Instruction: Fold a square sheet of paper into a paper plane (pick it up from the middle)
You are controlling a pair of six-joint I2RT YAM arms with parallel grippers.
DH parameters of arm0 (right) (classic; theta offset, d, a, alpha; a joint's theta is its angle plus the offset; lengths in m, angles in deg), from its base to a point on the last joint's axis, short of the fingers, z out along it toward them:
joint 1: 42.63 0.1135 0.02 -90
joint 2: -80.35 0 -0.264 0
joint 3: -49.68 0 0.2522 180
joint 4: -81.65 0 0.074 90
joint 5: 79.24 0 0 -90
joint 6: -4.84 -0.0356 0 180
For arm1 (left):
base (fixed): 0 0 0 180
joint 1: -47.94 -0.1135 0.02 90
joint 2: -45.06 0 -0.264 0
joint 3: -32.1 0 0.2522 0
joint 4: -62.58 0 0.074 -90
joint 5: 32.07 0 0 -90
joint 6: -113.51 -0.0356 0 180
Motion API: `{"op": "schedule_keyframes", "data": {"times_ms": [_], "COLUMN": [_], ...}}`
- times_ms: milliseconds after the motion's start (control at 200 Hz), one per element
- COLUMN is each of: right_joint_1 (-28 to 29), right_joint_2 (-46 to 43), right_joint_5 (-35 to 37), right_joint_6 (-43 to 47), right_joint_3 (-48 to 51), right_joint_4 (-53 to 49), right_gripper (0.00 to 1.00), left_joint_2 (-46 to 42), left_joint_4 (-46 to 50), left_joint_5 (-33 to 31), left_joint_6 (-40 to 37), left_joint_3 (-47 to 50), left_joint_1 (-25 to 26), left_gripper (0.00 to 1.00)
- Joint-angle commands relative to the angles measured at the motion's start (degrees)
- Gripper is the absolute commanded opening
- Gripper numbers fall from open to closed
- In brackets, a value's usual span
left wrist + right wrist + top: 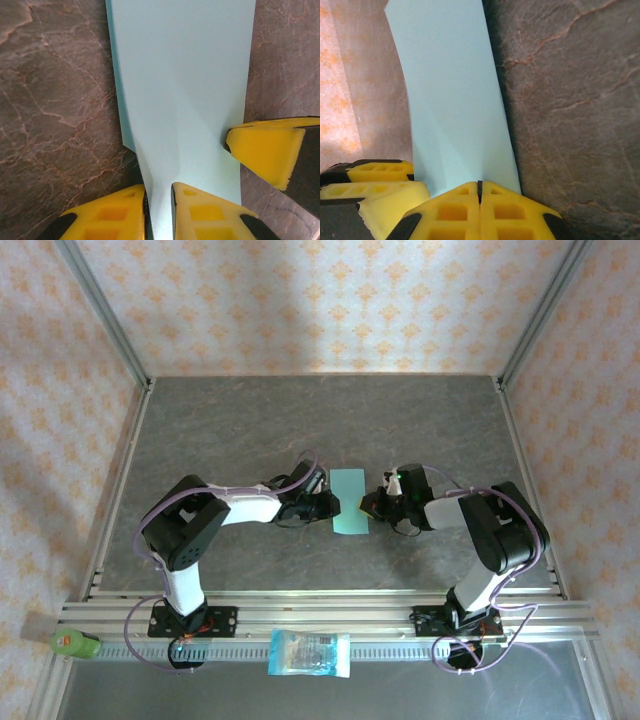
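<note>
The square sheet of paper (349, 502), light teal-blue, is doubled into a narrow upright rectangle at the middle of the table, between both grippers. My left gripper (330, 506) is at its left edge. In the left wrist view the sheet (185, 75) funnels up into a ridge between the yellow fingers of that gripper (158, 187), which stand a narrow gap apart. My right gripper (370, 506) is at the right edge. Its fingers (480, 182) are pressed together on the sheet's edge (450, 90), and creases fan out from the pinch.
A blue-and-white printed packet (310, 653) lies on the near rail between the arm bases. A green object (75, 643) sits at the near left corner. Aluminium frame posts and papered walls close in the grey stone-patterned table (250, 430).
</note>
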Motion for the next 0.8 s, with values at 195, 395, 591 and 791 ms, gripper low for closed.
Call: {"op": "schedule_keyframes", "data": {"times_ms": [195,395,591,791], "right_joint_1": [-0.57,0.49,9.6,23.98], "right_joint_2": [-4.27,-12.99,-21.45,-22.82], "right_joint_5": [0.97,3.87,18.8,35.94], "right_joint_6": [1.33,3.35,11.1,20.5], "right_joint_3": [1.29,1.6,3.66,6.08], "right_joint_4": [-4.6,-5.23,-5.55,-1.34], "right_gripper": [0.14,0.28,0.35,0.36], "left_joint_2": [-4.39,-9.49,-12.69,-13.85], "left_joint_4": [-1.9,-2.03,-0.32,0.01], "left_joint_5": [-1.09,-0.38,0.93,1.17], "left_joint_6": [0.7,1.31,0.87,1.2], "left_joint_3": [2.0,5.66,7.31,7.94], "left_joint_1": [0.08,-1.27,-2.6,-3.4], "left_gripper": [0.03,0.01,0.01,0.01]}}
